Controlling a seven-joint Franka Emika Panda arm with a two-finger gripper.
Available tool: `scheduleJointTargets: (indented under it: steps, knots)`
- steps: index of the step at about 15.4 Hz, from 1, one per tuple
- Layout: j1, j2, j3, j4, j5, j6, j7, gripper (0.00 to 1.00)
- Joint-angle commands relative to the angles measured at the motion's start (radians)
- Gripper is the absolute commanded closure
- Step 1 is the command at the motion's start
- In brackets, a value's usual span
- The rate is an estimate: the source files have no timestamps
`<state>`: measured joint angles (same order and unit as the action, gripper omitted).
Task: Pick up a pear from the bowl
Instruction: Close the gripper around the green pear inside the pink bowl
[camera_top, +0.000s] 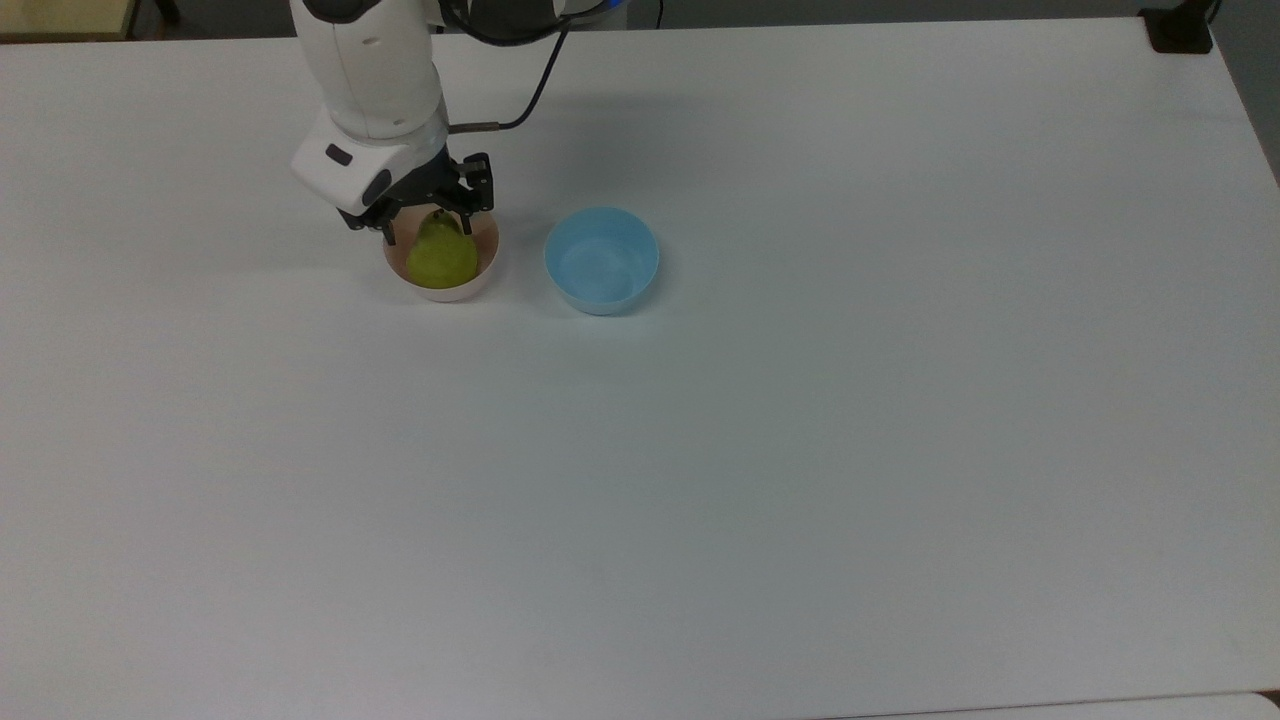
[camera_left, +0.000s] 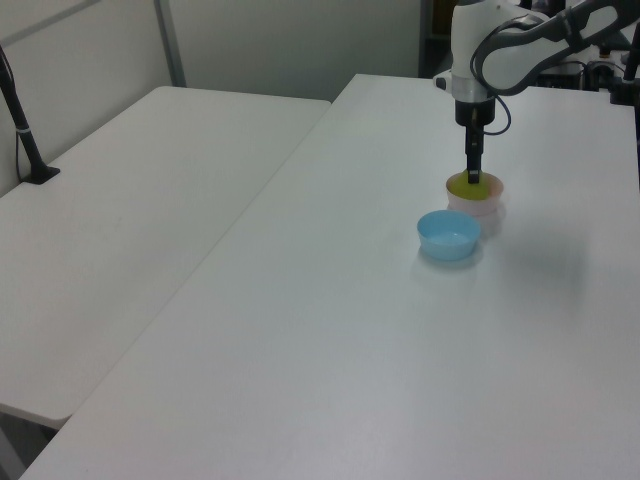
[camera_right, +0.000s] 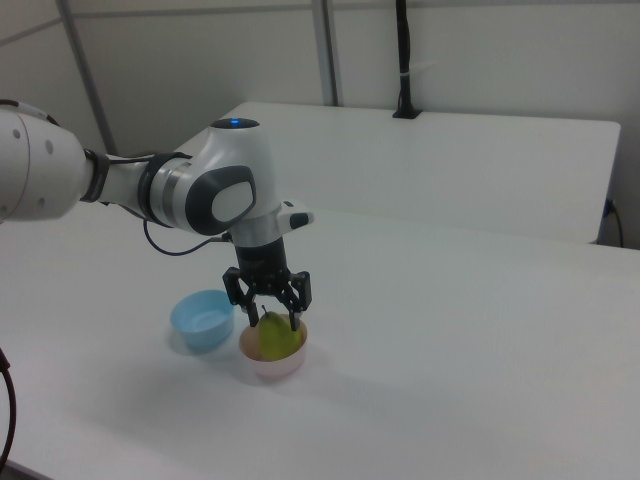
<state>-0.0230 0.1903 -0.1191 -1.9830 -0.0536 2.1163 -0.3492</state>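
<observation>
I note small yellow-green pear (camera_top: 441, 255) sits in pale pink round plastic bowl (camera_top: 482, 273) near white table's (camera_top: 800, 450) far edge. Black two-finger gripper (camera_top: 428, 229) spread, straddling pear's top. I judge approach done; closing, lifting remain.

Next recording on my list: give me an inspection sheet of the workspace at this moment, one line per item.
Surface: white table, bare apart from the two bowls.
Job's things: pear upright inside the pink bowl; not yet lifted.
Clutter: light blue bowl on the top view's right of the pink bowl, apart from it, nothing seen inside.
Grippers: gripper open, one finger on each side of the pear's narrow top; contact cannot be told.
Cables: black cable running from the arm's wrist toward the table's far edge.
Surroundings: second white table alongside; black post on it.
</observation>
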Motion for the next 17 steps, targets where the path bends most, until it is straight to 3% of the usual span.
scheduleJointTargets:
  steps: [1, 5, 7, 10, 12, 17]
  knots:
    - [0.024, 0.014, -0.005, -0.017, 0.008, 0.050, 0.010, 0.25]
    - [0.038, 0.031, -0.005, -0.019, 0.000, 0.060, 0.026, 0.25]
    - [0.038, 0.031, -0.005, -0.020, 0.000, 0.062, 0.026, 0.35]
    - [0.038, 0.031, -0.005, -0.022, -0.011, 0.060, 0.026, 0.59]
    - [0.037, 0.028, -0.005, -0.020, -0.011, 0.054, 0.024, 0.69]
    - [0.037, -0.028, -0.005, 0.029, -0.011, -0.079, 0.027, 0.69]
